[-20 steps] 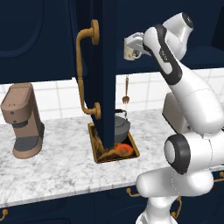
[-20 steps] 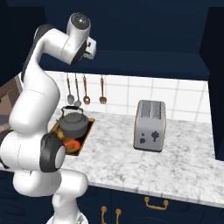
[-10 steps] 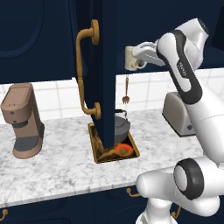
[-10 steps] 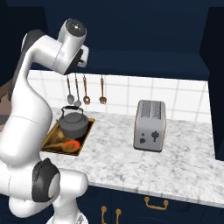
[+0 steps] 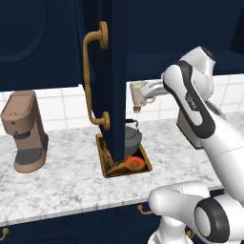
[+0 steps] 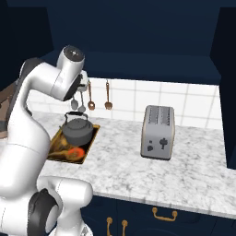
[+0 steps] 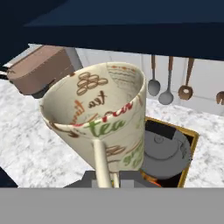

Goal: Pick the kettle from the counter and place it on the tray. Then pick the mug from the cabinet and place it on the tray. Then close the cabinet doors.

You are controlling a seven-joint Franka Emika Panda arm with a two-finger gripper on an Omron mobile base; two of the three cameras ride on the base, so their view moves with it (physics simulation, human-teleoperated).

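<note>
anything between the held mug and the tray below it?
The kettle partly. In the hand view it sits on the tray beneath the mug, which the gripper holds above. The left base view shows open air from mug to kettle.

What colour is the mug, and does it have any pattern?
Cream-beige mug, printed with words such as "tea" in green, red and brown; clearest in the hand view.

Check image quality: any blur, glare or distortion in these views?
Hand view: mug looms huge and stretched by closeness, still sharp. Left base view: open cabinet door nearly black, covering part of the tray. Right base view: evenly lit, soft shadow beside the kettle; no blur.
</note>
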